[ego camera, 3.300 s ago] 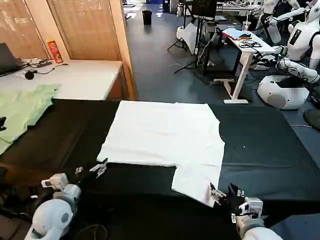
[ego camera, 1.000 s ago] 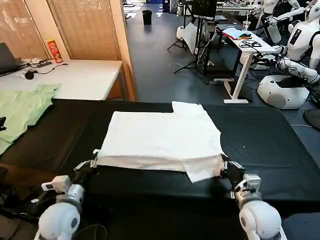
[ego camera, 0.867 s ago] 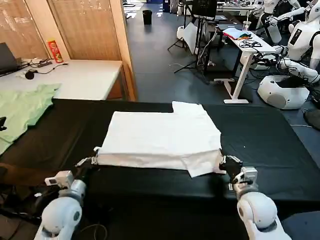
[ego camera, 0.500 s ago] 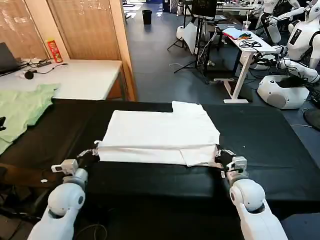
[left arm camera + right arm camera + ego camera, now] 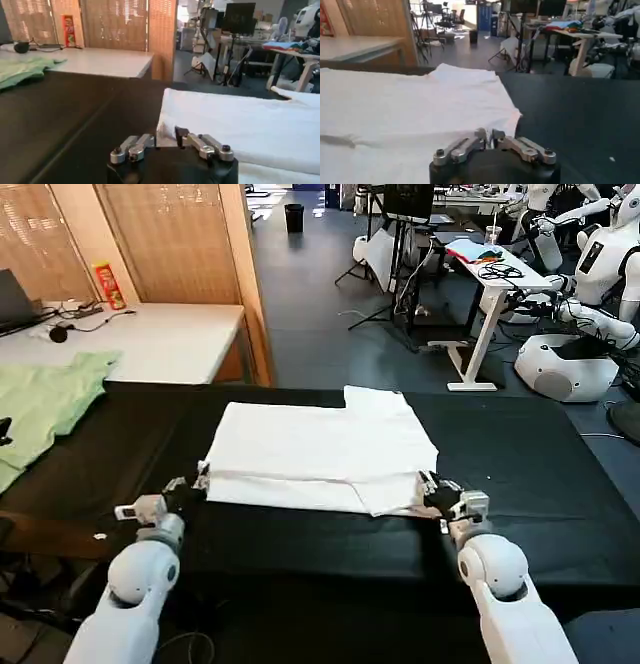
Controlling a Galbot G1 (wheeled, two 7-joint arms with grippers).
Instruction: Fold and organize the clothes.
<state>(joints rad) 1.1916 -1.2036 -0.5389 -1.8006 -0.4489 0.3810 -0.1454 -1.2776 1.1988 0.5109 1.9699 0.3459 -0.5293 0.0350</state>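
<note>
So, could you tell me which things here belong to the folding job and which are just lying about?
Job in hand:
- white T-shirt on the black table
- left gripper, right gripper, each open at its near edge

Lying about:
- light green garment
- red can
- laptop

We see the white T-shirt [image 5: 320,449] is now much shorter from front to back than it was a few seconds ago. Its near edge now lies farther up the black worktop [image 5: 530,474]. Our left pincer [image 5: 200,480] and right pincer [image 5: 428,483] have both moved forward, open at that edge.
</note>
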